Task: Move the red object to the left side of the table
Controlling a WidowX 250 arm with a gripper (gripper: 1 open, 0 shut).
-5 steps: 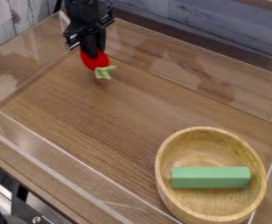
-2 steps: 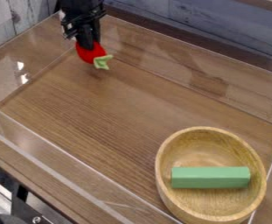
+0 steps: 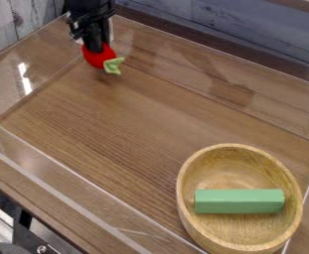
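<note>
- Closed on the red strawberry-like toy (image 3: pixel 98 55), gripper (image 3: pixel 90 38) pinching its body, presumably for secure carrying.
- Held near the table's (image 3: pixel 143 134) far left part, leafy cap outward, probably for placement there.
- Nested inside the wooden bowl (image 3: pixel 201 174): green block (image 3: pixel 239 201), apparently uninvolved.

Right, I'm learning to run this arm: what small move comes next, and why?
Probably lower the hand slightly until the red strawberry-like toy rests on the wooden tabletop. The toy is gripped near the table's far left corner in this view, so it seems to be at the left side already.
</note>
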